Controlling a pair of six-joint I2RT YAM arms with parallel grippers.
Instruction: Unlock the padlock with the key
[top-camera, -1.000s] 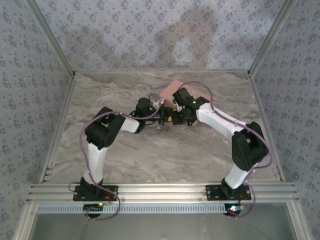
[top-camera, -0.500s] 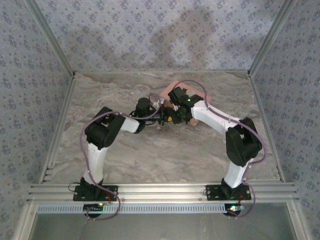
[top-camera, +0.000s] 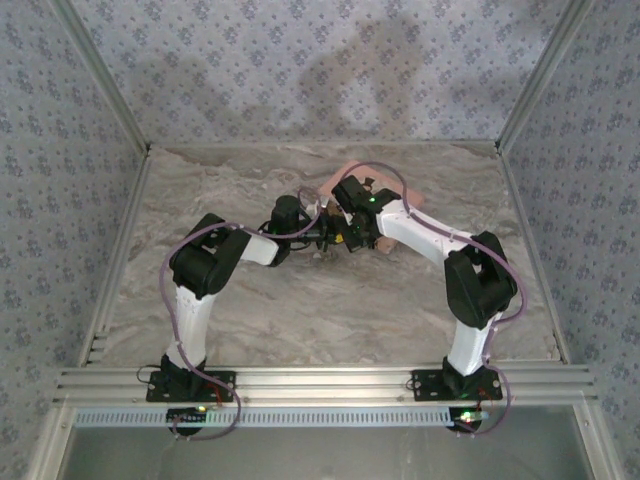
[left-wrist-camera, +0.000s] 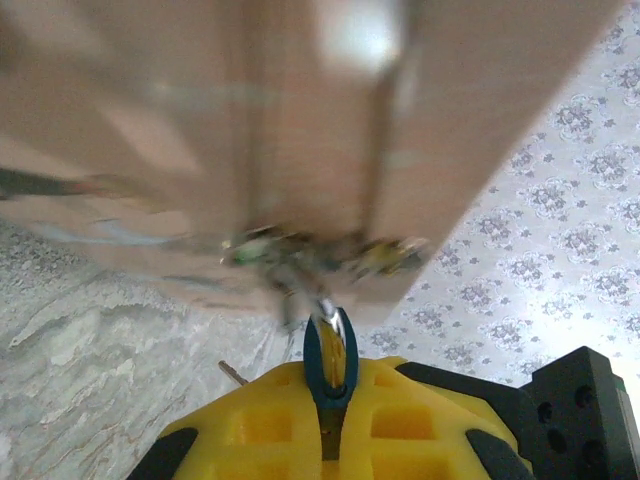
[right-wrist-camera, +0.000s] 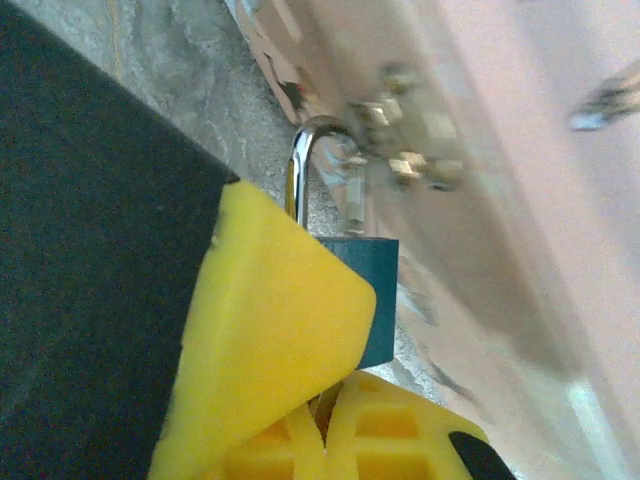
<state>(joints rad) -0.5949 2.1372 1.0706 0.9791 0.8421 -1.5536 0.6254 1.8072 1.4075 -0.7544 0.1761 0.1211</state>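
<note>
A marbled grey-and-beige table (top-camera: 330, 310) sits between 3 patterned walls (top-camera: 300, 70). 1 pink tin (top-camera: 341, 176) lies on it toward the far side, slightly right of centre, apparently flat, though a robot arm (top-camera: 420, 235) covers much of it. A metal rail (top-camera: 320, 380) runs along the near edge.

The overhead camera sits high behind both arm bases, facing the far wall and taking in the whole marbled surface (top-camera: 300, 300) and the pink tin (top-camera: 342, 176). The left wrist camera peers along its yellow claw (left-wrist-camera: 330, 385), past the blue padlock it holds, tight against that tin's blurred edge. The right wrist camera presses close to the padlock (right-wrist-camera: 372, 290) beside the same tin, with marbled surface behind.
</note>
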